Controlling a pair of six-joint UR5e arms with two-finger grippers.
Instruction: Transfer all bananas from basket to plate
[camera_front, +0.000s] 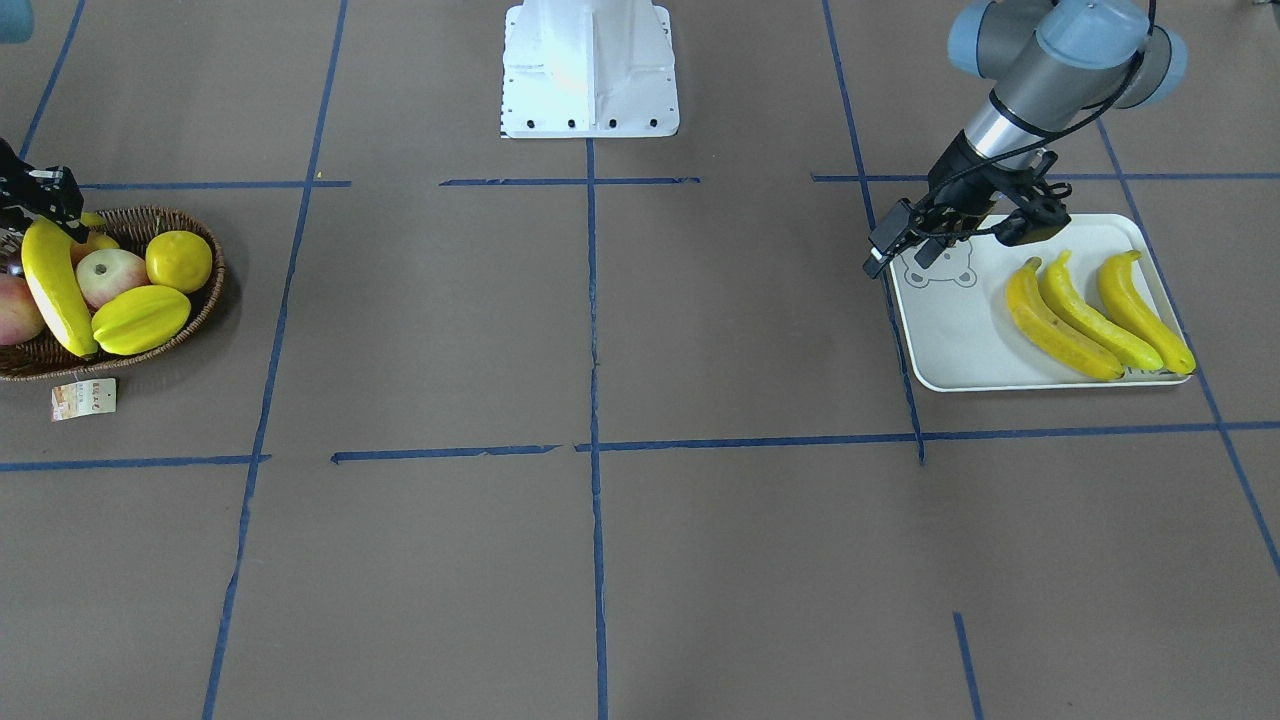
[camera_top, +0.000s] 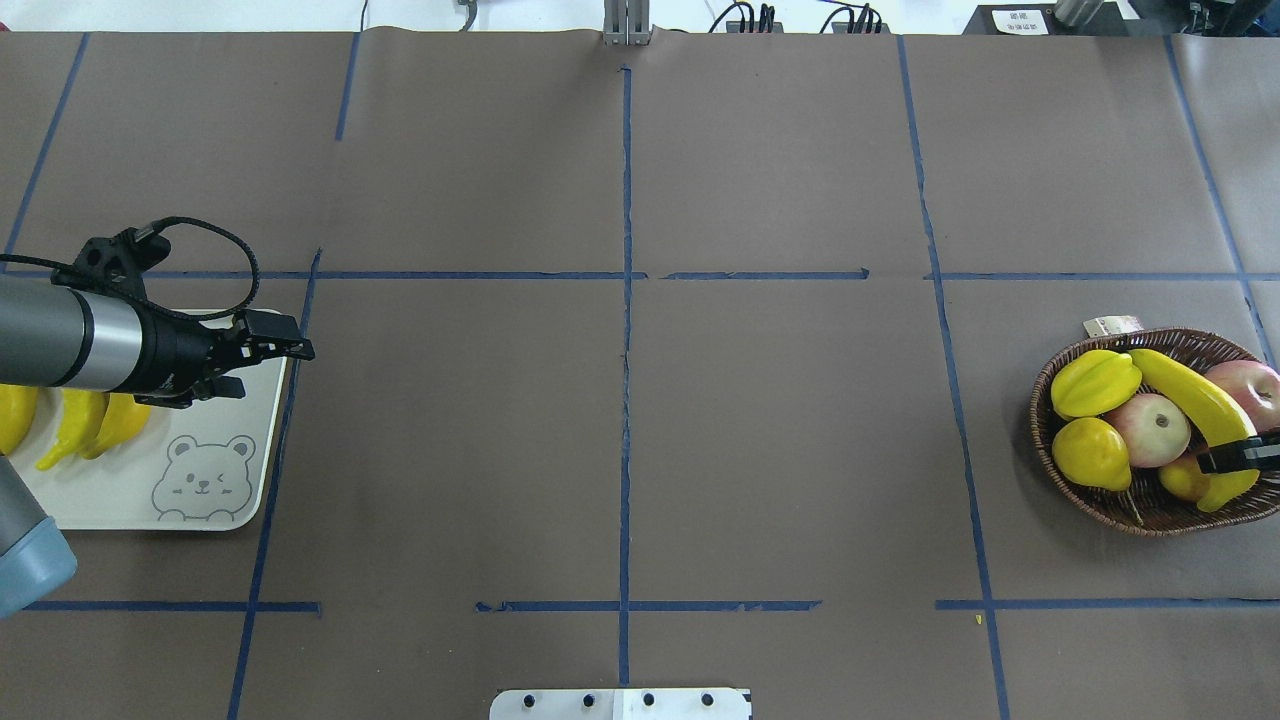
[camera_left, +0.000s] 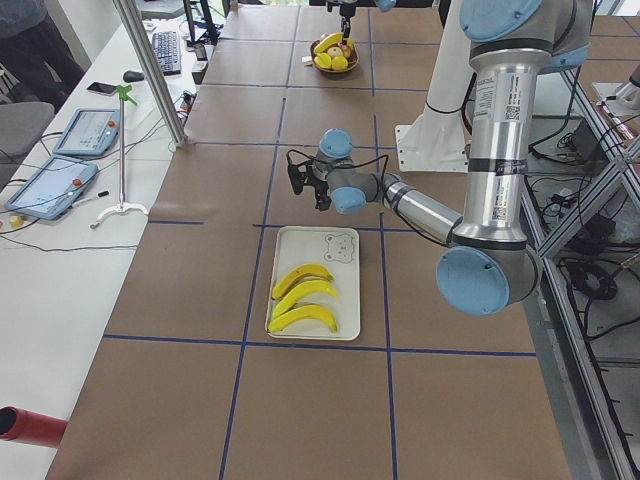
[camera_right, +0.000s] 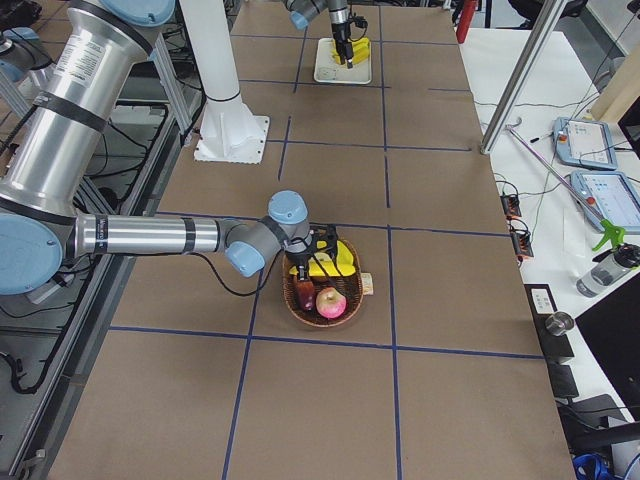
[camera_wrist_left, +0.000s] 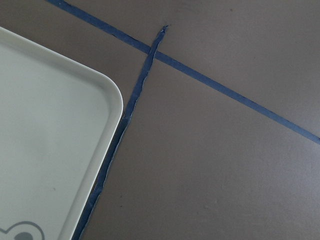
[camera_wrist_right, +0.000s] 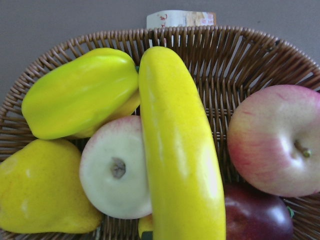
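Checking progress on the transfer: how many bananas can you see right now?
4. Three bananas lie side by side on the plate. A fourth banana lies in the basket across the other fruit. More could be hidden beneath that pile.

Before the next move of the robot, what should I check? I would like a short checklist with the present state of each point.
1. One banana left in the basket, with the right hand at its end: ok.
2. Right hand closed on that banana: cannot tell.
3. Free room on the plate beside the three bananas: ok.
4. Left hand holds nothing: ok.
5. Left hand away from the plate: not ok, it hangs over the plate's corner.
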